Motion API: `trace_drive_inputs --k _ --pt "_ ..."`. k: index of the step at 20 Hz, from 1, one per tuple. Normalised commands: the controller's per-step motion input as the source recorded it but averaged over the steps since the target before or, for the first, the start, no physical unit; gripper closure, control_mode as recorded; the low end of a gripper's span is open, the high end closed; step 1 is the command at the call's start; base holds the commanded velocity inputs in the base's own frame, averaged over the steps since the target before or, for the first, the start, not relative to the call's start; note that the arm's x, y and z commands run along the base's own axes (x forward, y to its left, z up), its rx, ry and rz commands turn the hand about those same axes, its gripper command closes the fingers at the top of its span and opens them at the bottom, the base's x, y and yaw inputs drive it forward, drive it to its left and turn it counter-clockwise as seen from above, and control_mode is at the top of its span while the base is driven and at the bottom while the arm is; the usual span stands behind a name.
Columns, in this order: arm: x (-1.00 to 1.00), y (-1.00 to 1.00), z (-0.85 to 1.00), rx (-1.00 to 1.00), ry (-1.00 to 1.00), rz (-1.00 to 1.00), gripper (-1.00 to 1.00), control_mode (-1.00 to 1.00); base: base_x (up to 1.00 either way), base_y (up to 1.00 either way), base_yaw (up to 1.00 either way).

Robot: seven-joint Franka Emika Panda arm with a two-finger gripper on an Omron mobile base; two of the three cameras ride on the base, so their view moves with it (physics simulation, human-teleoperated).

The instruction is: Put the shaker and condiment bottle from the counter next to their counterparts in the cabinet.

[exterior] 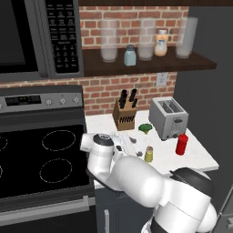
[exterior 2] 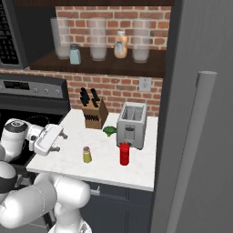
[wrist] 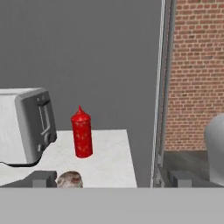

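Observation:
The yellow-green shaker point(exterior: 149, 154) point(exterior 2: 86, 155) stands near the front of the white counter point(exterior: 200, 154) point(exterior 2: 136, 175). Its cap point(wrist: 70, 179) peeks up beside the left fingertip in the hand view. The red condiment bottle point(exterior: 181, 144) point(exterior 2: 124, 154) point(wrist: 82, 133) stands upright to its right, in front of the toaster. My gripper point(exterior: 135, 146) point(exterior 2: 61, 142) point(wrist: 113, 179) hovers open and empty left of the shaker, pointing at it. On the brown cabinet shelf point(exterior: 191, 63) point(exterior 2: 113, 67) stand the pale blue shaker point(exterior: 130, 55) point(exterior 2: 74, 54) and the orange-cream bottle point(exterior: 160, 43) point(exterior 2: 120, 44).
A silver toaster point(exterior: 168, 118) point(exterior 2: 132, 124) point(wrist: 26, 127), a knife block point(exterior: 125, 113) point(exterior 2: 94, 113) and a green broccoli point(exterior: 145, 128) point(exterior 2: 109, 131) occupy the back of the counter. Several tall glasses point(exterior: 108, 41) stand on the shelf. A stove point(exterior: 41, 159) is at the left, a grey fridge point(exterior 2: 200, 136) at the right.

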Motion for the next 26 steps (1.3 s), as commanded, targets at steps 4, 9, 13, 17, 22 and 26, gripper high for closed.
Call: trace_drive_inputs --k 4,9,13,17,22,26 --pt "0.08 0.0 -0.02 -0.05 0.09 0.0 -1.0 -1.0 0.0 0.0 0.0" --pt "0.08 -0.06 0.0 -0.07 0.19 0.0 -1.0 -1.0 0.0 0.0 0.0" --pt "0.08 -0.09 0.0 -0.1 0.26 0.0 -1.0 -1.0 0.0 0.0 0.0" --pt "0.01 -0.14 0.0 -0.09 0.2 0.0 -1.0 -1.0 0.0 0.0 0.0" --pt "0.0 -0.21 0.0 -0.03 0.11 0.0 -1.0 -1.0 0.0 0.0 0.0" --pt "0.0 -0.22 -0.03 0.0 0.02 0.0 -1.0 -1.0 0.0 0.0 0.0"
